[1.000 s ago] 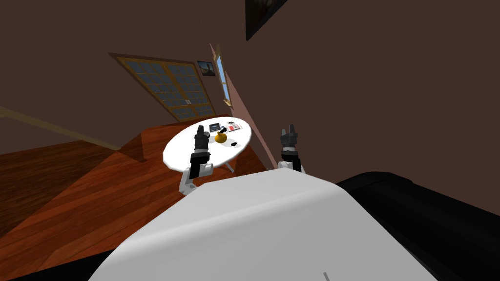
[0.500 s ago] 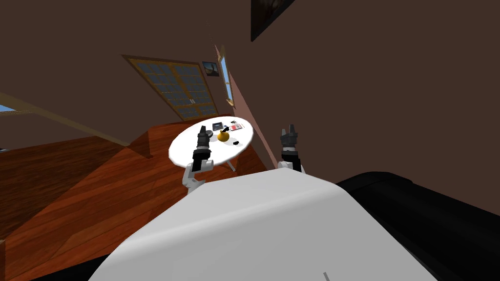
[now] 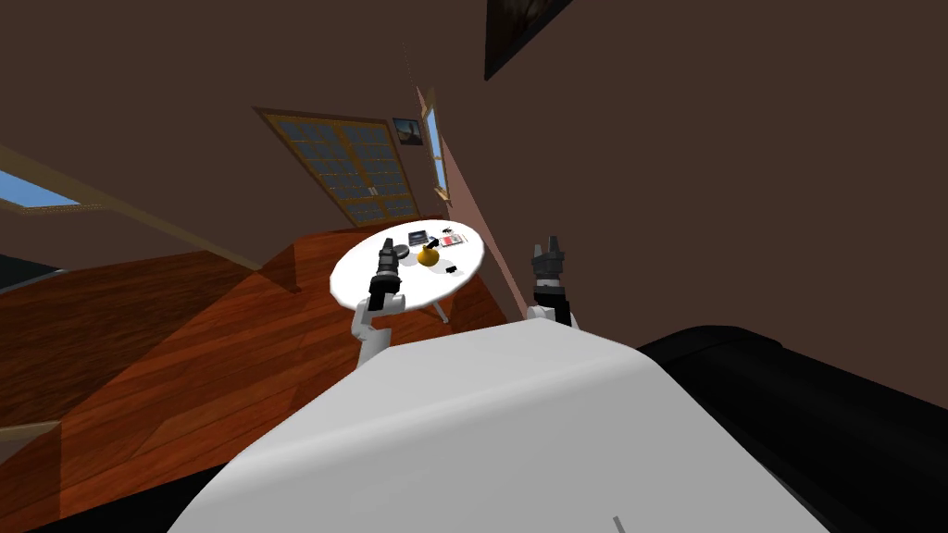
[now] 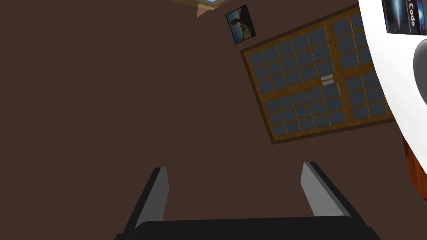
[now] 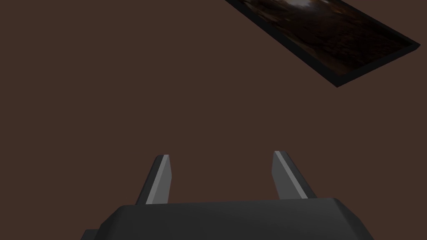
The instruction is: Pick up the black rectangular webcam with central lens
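A small black block, the webcam, lies on the round white table just right of an orange-yellow rounded object. My left gripper hangs over the table's left half, well left of the webcam. In the left wrist view the left gripper stands open with nothing between its fingers, and the table's edge lies off to one side. My right gripper is raised beside the table, towards the wall, and is open and holds nothing.
On the table also lie a dark book, a grey round thing, a red-and-white card and a tiny black item. A paned wooden door stands behind. Brown wooden floor spreads to the left.
My view has swung, so the table and door sit further right and a window strip shows at the far left. The left arm has stretched further out over the table. The right arm is still.
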You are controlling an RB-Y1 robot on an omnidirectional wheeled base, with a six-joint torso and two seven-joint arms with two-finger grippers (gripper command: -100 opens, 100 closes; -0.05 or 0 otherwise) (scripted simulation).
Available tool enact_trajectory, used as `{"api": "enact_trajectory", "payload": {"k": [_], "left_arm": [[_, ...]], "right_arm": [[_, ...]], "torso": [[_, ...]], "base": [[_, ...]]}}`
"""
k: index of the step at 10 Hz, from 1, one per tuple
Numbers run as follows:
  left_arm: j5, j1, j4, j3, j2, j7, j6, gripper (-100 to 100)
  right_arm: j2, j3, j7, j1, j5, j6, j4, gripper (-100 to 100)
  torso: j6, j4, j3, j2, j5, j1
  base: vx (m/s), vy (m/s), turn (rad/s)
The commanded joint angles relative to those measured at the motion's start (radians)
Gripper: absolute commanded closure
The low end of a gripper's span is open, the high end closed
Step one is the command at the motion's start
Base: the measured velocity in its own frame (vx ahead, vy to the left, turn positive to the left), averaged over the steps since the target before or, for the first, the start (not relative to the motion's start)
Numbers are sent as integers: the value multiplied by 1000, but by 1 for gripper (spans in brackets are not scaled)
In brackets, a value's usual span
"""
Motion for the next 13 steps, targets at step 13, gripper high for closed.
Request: {"api": "enact_trajectory", "payload": {"k": [13], "left_arm": [[9,-326,385,85,9,27,301,-100]], "right_arm": [[0,0,0,0,0,0,0,0]], "torso": [[0,0,-1,-1,0,-2]], "base": [[-9,-7,49]]}}
